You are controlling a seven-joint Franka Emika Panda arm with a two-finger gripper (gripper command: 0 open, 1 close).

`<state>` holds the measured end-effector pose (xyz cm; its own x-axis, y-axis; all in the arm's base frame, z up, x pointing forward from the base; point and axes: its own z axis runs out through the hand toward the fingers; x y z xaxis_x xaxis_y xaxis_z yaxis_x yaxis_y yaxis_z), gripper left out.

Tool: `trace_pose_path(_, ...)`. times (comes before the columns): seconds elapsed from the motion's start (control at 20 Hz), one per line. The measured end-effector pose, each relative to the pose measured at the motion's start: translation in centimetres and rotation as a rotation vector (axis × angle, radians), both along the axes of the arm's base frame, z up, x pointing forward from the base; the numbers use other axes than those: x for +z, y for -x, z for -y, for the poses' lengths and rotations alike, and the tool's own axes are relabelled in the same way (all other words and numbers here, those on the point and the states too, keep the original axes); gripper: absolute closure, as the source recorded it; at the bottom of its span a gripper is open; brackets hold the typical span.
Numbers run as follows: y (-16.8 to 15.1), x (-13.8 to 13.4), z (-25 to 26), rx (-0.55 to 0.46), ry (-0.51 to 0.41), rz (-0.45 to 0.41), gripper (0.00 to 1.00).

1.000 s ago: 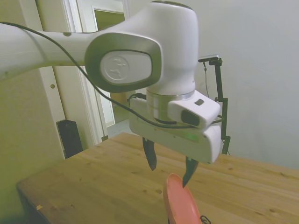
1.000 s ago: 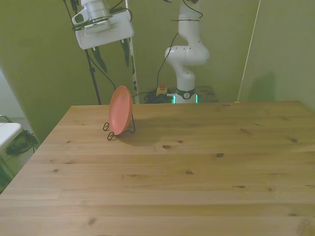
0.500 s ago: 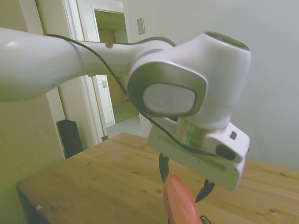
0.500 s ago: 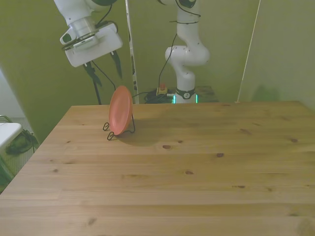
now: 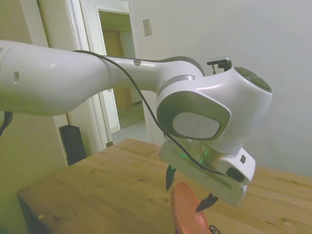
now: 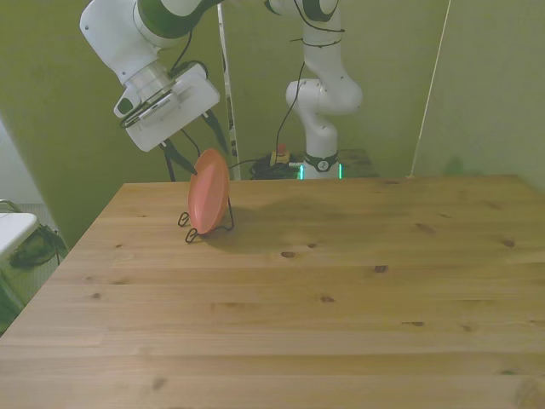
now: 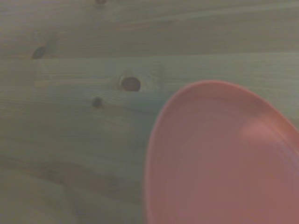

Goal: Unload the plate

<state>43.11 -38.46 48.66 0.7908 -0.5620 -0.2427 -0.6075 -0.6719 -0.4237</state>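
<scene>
Salmon-pink, the plate [image 6: 209, 191] stands on edge in a small black wire rack [image 6: 197, 227] at the upper left of the front view, on the wooden table [image 6: 341, 290]. The gripper [image 6: 196, 150], fingers apart, straddles its top rim from above, tilted. Half a second ago it hung higher, clear of the rim.

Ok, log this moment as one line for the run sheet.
gripper: open, fingers either side of plate's top edge | plate: upright in wire stand, not gripped | table: otherwise bare wood
</scene>
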Motion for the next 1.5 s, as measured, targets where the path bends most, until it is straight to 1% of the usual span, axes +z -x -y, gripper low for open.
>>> trace_pose_path(0.1,-0.6,0.1,-1.0,0.02,-0.005,0.004,0.0)
trace_pose_path(0.15,-0.8,0.1,-1.4,0.029,-0.009,0.005,1.0)
trace_pose_path(0.3,-0.9,0.0,-2.7,0.045,-0.031,-0.004,1.0)
trace_pose_path(0.5,-0.7,0.4,-3.4,0.033,-0.036,-0.009,1.0)
trace_pose_path(0.75,-0.8,0.5,-3.5,0.013,-0.034,-0.023,1.0)
trace_pose_path(1.15,-1.0,-0.3,-3.3,0.009,-0.029,-0.049,1.0)
trace_pose_path(1.5,-1.3,-0.6,-2.7,-0.019,-0.021,-0.07,1.0)
